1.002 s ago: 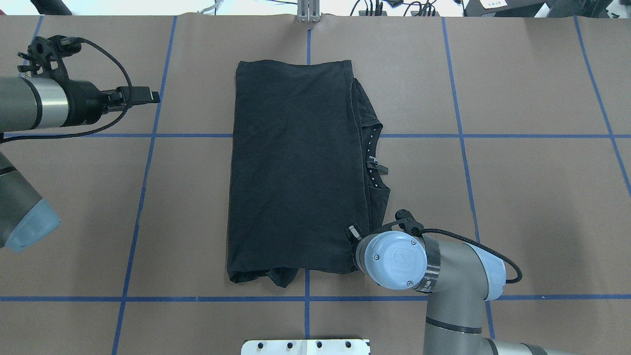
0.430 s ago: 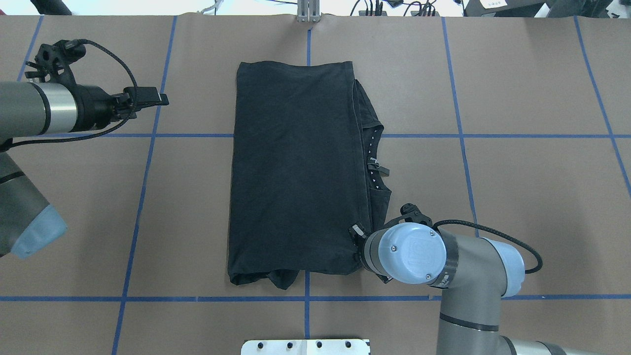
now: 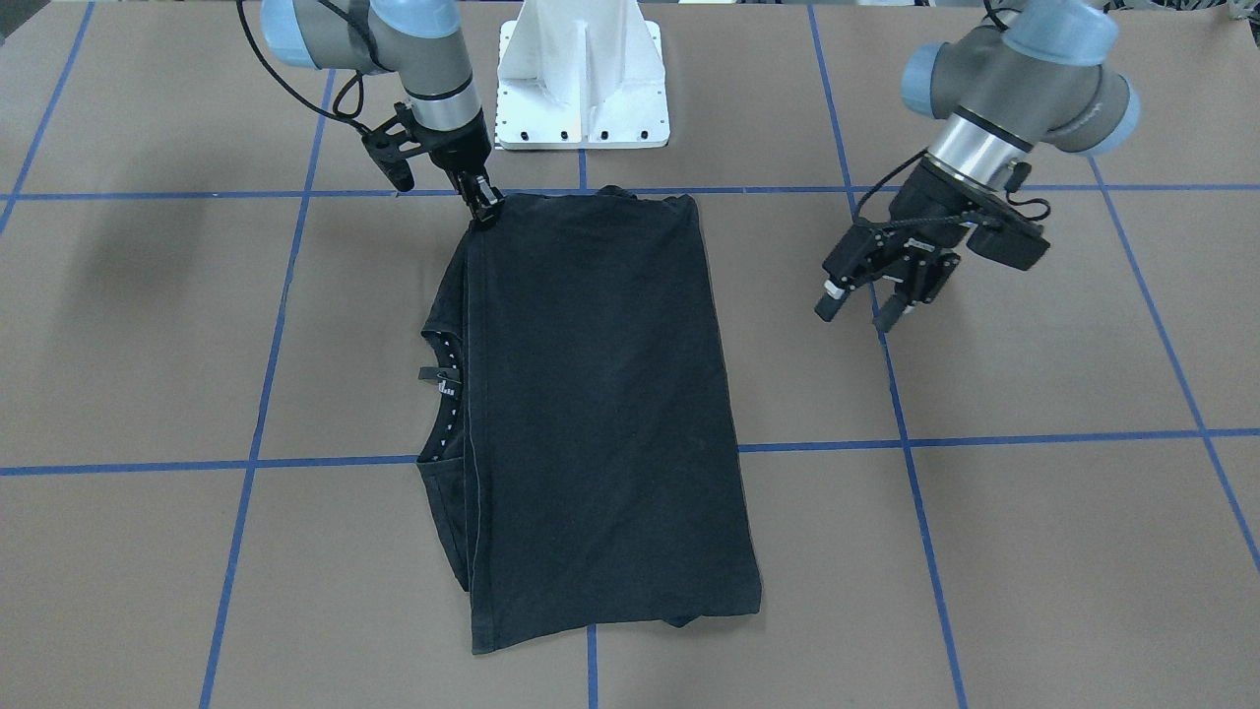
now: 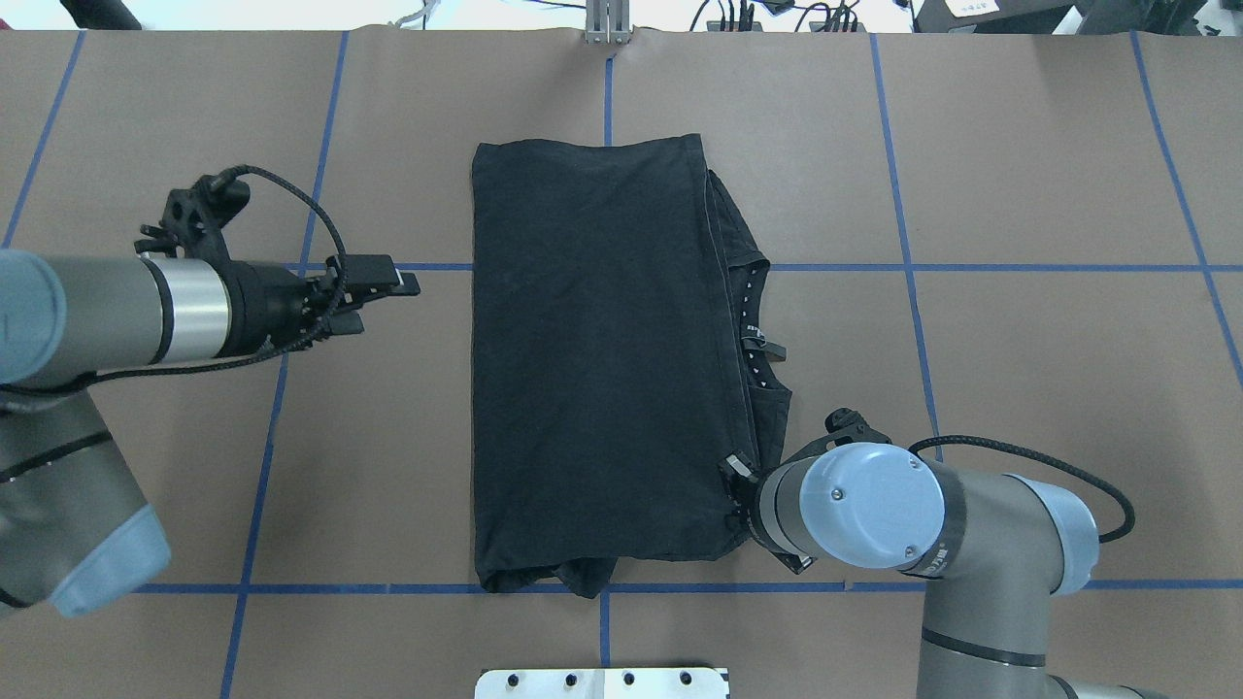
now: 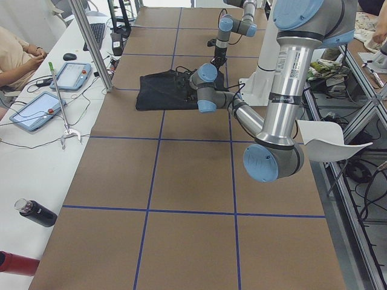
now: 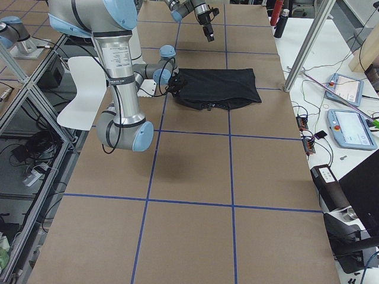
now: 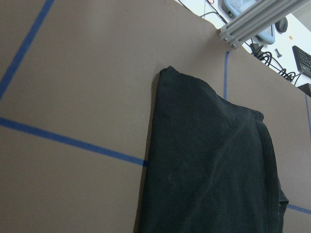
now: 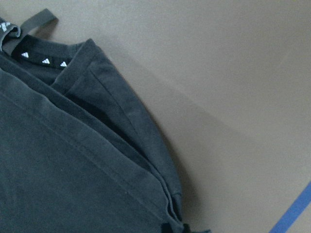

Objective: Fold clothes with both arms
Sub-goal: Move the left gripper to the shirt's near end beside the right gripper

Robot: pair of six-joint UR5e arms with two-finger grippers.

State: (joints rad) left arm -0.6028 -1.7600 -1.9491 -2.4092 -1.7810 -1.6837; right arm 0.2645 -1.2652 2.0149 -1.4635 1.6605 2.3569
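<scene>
The black T-shirt (image 4: 602,359) lies folded into a long rectangle in the middle of the table, its collar (image 4: 759,342) peeking out on the right edge. My right gripper (image 4: 735,485) is at the shirt's near right corner, shut on the hem there; the front view shows the right gripper (image 3: 484,205) pinching that corner. In the right wrist view the layered hem (image 8: 146,160) runs down to a fingertip (image 8: 167,228). My left gripper (image 4: 393,289) hovers open over bare table left of the shirt, its fingers (image 3: 832,298) apart. The left wrist view looks along the shirt's left edge (image 7: 155,160).
Brown paper with blue tape lines (image 4: 282,388) covers the table. The white pedestal base (image 3: 581,89) stands at the near edge, an aluminium post (image 4: 607,24) at the far edge. A side bench holds tablets (image 5: 36,109) and a bottle (image 5: 36,212); a person (image 5: 15,54) sits there.
The shirt has slid a little to the right with my right gripper holding its corner. My left gripper has moved nearer the robot and closer to the shirt's left edge.
</scene>
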